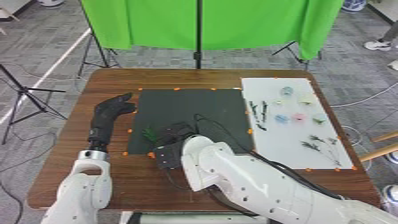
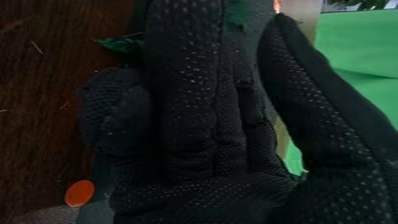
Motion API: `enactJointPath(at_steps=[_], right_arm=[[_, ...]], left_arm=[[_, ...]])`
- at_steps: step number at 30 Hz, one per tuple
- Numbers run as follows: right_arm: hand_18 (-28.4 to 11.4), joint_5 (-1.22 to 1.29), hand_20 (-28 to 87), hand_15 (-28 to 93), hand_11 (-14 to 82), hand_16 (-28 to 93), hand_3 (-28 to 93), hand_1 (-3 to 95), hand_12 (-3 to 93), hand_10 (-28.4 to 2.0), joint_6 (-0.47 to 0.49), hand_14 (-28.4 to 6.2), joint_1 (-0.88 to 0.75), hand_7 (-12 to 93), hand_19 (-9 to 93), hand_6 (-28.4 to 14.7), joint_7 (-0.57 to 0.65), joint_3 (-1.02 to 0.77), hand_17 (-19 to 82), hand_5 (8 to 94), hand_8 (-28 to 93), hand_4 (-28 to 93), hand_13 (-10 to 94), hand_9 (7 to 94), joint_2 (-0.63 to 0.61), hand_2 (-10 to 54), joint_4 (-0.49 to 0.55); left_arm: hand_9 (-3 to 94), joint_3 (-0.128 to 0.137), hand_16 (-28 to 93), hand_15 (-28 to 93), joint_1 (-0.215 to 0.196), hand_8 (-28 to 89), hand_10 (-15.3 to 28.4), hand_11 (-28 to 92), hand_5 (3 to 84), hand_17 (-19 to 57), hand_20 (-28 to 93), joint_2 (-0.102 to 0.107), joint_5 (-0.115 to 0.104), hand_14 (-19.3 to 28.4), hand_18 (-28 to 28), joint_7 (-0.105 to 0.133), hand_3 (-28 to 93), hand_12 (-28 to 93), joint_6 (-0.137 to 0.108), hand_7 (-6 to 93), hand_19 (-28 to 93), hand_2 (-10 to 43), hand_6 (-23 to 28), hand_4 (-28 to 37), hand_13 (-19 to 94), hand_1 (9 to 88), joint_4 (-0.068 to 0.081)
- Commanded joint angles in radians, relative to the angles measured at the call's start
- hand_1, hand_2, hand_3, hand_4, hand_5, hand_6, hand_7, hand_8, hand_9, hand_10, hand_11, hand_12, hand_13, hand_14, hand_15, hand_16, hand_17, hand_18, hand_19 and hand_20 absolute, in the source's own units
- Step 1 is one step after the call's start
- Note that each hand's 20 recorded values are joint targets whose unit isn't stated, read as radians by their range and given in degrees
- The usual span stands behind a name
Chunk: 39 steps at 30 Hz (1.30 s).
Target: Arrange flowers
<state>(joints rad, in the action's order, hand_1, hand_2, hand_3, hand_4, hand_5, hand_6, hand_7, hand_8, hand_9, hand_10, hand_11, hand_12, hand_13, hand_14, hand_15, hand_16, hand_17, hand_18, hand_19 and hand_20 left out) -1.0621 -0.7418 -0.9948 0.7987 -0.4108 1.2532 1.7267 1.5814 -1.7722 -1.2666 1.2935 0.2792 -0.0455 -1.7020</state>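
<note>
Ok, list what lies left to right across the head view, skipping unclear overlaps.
Left hand, green sprig, right hand, slim dark green sprigs, lower blue flower, pink flower, lower yellow flower.

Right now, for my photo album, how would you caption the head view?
Right robot hand over the dark mat near a green sprig, small blooms laid out on the white sheet.

Rounded white arms (image 1: 253,182) end in black gloves (image 1: 105,121) flecked with pale dots.
</note>
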Motion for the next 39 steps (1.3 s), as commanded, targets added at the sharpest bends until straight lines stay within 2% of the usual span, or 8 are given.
enactJointPath(at_steps=[1,4,5,12,17,23,34,39], right_arm=[[-5.3,-0.188,52,39,19.6,23,62,41.6,19.2,-14.6,0.014,-4.4,-0.009,28,68,-5.9,0.032,0.025,73,60.4,14,-10,94,80.2,-0.023,-5.3,0.02],[-6.3,-0.253,45,41,21.9,23,65,35.0,20.7,-15.0,0.044,-5.0,-0.006,33,74,-6.0,0.055,0.039,72,60.6,-6,-10,94,80.2,-0.032,-2.9,0.024],[-6.8,-0.266,44,41,22.2,23,65,33.4,20.9,-15.4,0.052,-5.1,-0.008,33,75,-6.0,0.064,0.039,72,60.6,-7,-10,94,80.1,-0.033,-2.0,0.025],[-8.4,-0.265,36,42,18.7,23,63,28.2,19.8,-17.9,0.157,-6.5,-0.02,31,80,-7.5,0.105,0.056,71,57.4,-7,-9,94,77.2,-0.072,0.9,0.068],[-9.3,-0.225,31,42,10.8,21,62,24.8,14.1,-19.5,0.223,-7.6,-0.024,21,81,-7.4,0.065,0.05,71,47.8,-5,-9,94,74.0,-0.078,2.7,0.081],[-10.2,-0.216,30,41,7.9,20,62,22.1,11.6,-20.3,0.234,-8.1,-0.02,16,81,-5.4,0.027,0.052,70,35.6,-5,-9,94,66.7,-0.074,3.4,0.083],[-10.6,-0.091,28,39,7.7,22,62,19.3,11.0,-20.4,0.23,-8.5,-0.025,14,82,-6.8,-0.036,0.03,69,32.5,-5,-9,94,63.7,-0.071,4.3,0.072],[-11.2,-0.068,28,37,7.2,23,63,17.5,10.6,-20.3,0.233,-8.8,-0.029,10,83,-7.3,-0.069,0.03,67,27.5,-4,-10,94,61.4,-0.074,4.3,0.071]], left_arm=[[53.6,0.017,-4,36,-0.029,-5,17.3,26,53.1,7.9,21,-0.013,0.001,22.3,17.9,-0.016,58,12,0.0,10.8,33,9.4,7.8,-19.7,43,31.7,-0.009],[53.6,0.022,-4,36,-0.04,-5,17.3,26,53.1,7.9,21,-0.011,0.0,22.2,17.9,-0.021,58,12,-0.004,10.9,33,9.4,7.7,-19.8,43,31.8,-0.016],[53.6,0.022,-4,36,-0.041,-5,17.4,26,53.2,7.9,21,-0.012,-0.001,22.2,17.9,-0.022,58,12,-0.004,10.9,33,9.4,7.8,-19.8,43,31.8,-0.016],[53.7,0.031,-4,36,-0.056,-5,17.3,26,53.2,7.9,21,-0.015,0.0,22.3,17.9,-0.024,58,12,-0.008,10.8,33,9.4,7.8,-19.8,43,31.8,-0.028],[53.7,0.032,-4,36,-0.054,-5,17.3,26,53.2,7.9,21,-0.014,-0.001,22.3,17.9,-0.023,58,12,-0.009,10.8,33,9.4,7.8,-19.9,43,31.8,-0.026],[53.7,0.026,-4,36,-0.048,-5,17.3,26,53.2,7.9,21,-0.012,-0.002,22.3,17.9,-0.026,58,12,-0.005,10.8,33,9.4,7.7,-19.9,43,31.8,-0.024],[53.7,0.025,-4,36,-0.042,-5,17.3,26,53.1,7.9,21,-0.018,0.002,22.2,17.9,-0.026,58,12,0.006,10.8,33,9.4,7.8,-19.8,43,31.8,-0.019],[53.6,0.022,-4,36,-0.033,-5,17.3,26,53.2,7.9,21,-0.019,0.003,22.2,17.9,-0.023,58,12,0.012,10.8,33,9.5,7.8,-19.9,43,31.8,-0.014]])
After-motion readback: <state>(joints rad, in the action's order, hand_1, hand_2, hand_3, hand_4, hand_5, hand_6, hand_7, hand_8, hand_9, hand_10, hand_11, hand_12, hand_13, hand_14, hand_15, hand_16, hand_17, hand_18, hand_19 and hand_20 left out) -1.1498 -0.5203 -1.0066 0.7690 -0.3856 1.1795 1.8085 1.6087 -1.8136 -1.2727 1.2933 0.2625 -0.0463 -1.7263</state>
